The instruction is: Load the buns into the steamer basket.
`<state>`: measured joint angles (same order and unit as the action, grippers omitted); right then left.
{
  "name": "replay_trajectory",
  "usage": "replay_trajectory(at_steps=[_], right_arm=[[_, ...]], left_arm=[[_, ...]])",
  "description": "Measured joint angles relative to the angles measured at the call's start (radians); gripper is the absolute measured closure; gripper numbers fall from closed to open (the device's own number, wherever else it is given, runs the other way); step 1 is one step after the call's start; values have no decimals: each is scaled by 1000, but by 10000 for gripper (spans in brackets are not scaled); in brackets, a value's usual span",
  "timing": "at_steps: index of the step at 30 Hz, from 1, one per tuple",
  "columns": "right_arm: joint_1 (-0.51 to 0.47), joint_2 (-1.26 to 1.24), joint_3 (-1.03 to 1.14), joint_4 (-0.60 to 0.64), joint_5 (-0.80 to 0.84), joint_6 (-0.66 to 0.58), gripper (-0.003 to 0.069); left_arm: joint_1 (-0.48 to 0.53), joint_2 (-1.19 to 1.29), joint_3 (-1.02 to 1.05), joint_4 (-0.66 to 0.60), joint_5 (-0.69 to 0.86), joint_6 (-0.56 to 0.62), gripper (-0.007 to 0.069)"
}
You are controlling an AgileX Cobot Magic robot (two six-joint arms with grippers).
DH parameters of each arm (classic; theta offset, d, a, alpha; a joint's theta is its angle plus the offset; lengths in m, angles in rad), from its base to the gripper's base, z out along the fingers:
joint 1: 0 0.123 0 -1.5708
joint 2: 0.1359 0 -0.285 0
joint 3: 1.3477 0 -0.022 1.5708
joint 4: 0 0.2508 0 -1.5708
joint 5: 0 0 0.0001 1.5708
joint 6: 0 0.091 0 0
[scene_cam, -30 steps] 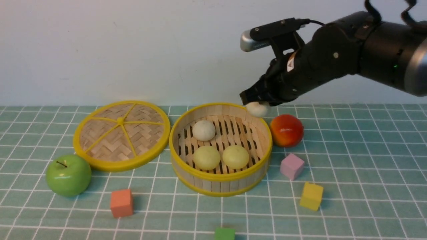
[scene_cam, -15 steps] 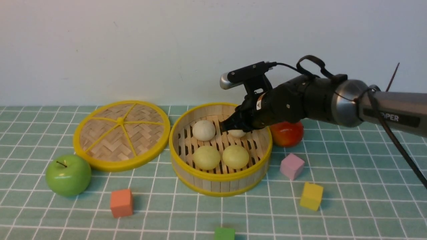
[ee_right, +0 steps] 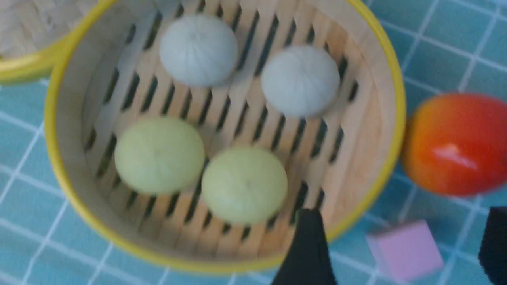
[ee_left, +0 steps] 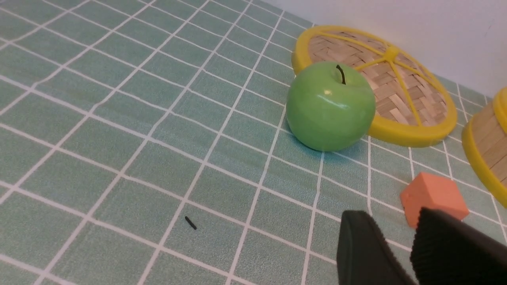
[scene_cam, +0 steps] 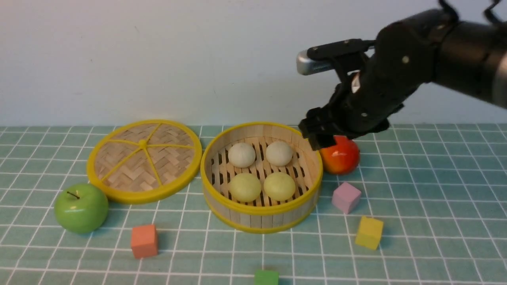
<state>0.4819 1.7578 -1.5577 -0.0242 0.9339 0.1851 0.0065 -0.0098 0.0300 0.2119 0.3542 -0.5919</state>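
Observation:
The steamer basket [scene_cam: 253, 220] stands mid-table with all of the buns on its slatted floor: two off-white buns [scene_cam: 242, 154] [scene_cam: 279, 153] at the back and two yellow-green ones [scene_cam: 245, 187] [scene_cam: 279, 186] in front. In the right wrist view the same buns [ee_right: 198, 49] [ee_right: 300, 81] [ee_right: 159, 155] [ee_right: 244, 185] lie inside the yellow rim [ee_right: 390, 79]. My right gripper [scene_cam: 319, 136] hangs open and empty just above the basket's back-right rim, its fingers wide apart [ee_right: 400, 249]. My left gripper [ee_left: 392, 221] is open with nothing between its fingers, low over the tiles near the orange cube [ee_left: 431, 194].
The flat woven lid [scene_cam: 144, 160] lies left of the basket, a green apple [scene_cam: 81, 208] in front of it. A red apple [scene_cam: 342, 156] touches the basket's right side, under my right gripper. Pink [scene_cam: 346, 197], yellow [scene_cam: 369, 232], orange [scene_cam: 144, 240] and green [scene_cam: 266, 277] cubes are scattered in front.
My right gripper dipped into the basket with an off-white bun, opened, left it at the back right, and rose back over the right rim, empty.

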Motion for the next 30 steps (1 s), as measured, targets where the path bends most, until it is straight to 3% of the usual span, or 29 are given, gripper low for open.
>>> replay_trajectory(at_steps=[4,6,7,8,9,10,30], right_arm=[[16,-110,0,3,234,-6,330],[21,-139,0,4,279,-6,438],[22,-166,0,4,293,-8,538],[22,-170,0,4,295,-8,552],[22,-196,0,2,302,-12,629],[22,-218,2,0,305,-16,662],[25,-320,15,-13,315,-34,669]], left_arm=[[0,0,0,0,0,0,405],[0,0,0,0,0,0,405],[0,0,0,0,0,0,405],[0,0,0,0,0,0,405],[0,0,0,0,0,0,405],[0,0,0,0,0,0,405],[0,0,0,0,0,0,392]])
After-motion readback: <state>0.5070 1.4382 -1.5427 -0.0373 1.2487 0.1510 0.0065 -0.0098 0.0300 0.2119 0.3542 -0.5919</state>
